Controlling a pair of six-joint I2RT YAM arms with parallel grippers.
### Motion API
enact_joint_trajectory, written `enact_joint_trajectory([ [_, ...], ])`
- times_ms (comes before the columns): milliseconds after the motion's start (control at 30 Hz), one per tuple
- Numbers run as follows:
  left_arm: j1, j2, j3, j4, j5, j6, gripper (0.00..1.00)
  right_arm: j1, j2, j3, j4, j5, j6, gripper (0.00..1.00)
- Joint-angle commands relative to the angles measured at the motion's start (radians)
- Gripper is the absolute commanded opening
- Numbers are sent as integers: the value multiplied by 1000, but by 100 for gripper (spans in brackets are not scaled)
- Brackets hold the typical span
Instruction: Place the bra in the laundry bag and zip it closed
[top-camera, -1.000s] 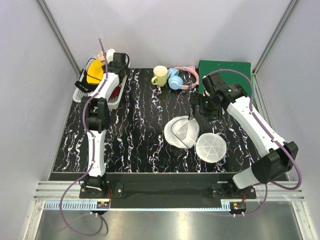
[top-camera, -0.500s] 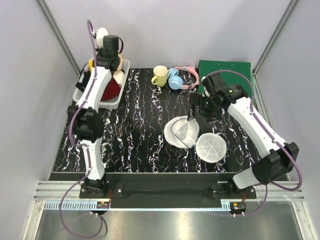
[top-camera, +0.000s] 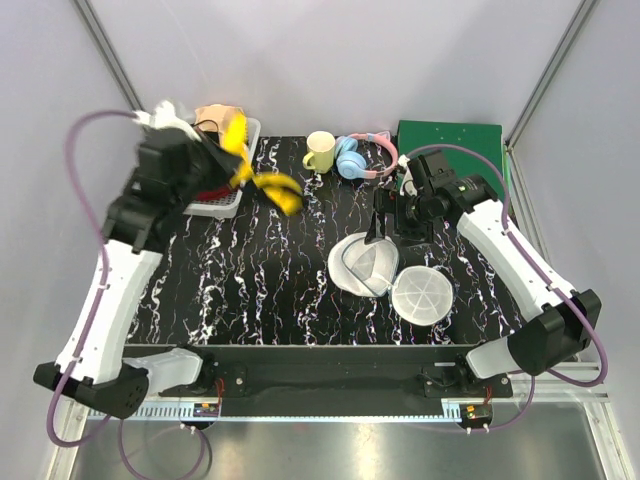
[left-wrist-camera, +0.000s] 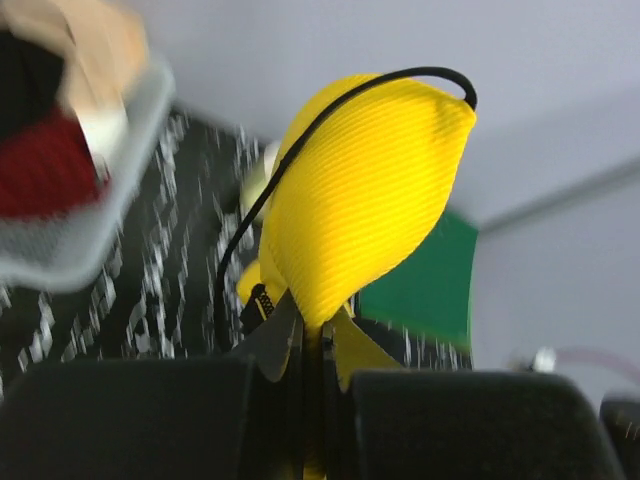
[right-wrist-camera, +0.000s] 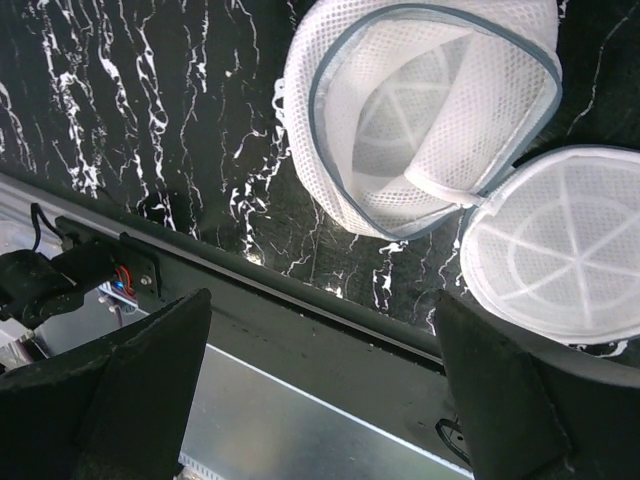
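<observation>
The bra (left-wrist-camera: 365, 190) is pinched in the left gripper (left-wrist-camera: 310, 345), well left of the open laundry bag (top-camera: 385, 272); the right gripper (top-camera: 384, 226) is held wide just above it.

Left hand (left-wrist-camera: 310, 345) high, jaws tight together — right hand (top-camera: 385, 222) pointed down, jaws wide apart

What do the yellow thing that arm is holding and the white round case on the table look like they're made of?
The bra looks like padded fabric: matte, with fine ribbed weave lines and black cord trim. The laundry bag seems to be white see-through mesh, probably synthetic: tiny holes show, and a grey band runs round its rim.
</observation>
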Motion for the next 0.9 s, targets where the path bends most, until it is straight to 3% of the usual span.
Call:
enact_joint_trajectory([
  [0,-80,-27,-302,-96,252,-122,0,-6,-18,2,56,-65,-2,100],
  [267,-212,-111,-552,-88,272,-146,0,-6,-70,-153,134,-125,70,100],
  [533,-264,-82,-508,-83,316,-137,0,-4,-113,-243,150,-140,93,100],
  [867,-264,-148,-649,-77,318,-111,0,17,-70,-228,188,-226,76,100],
])
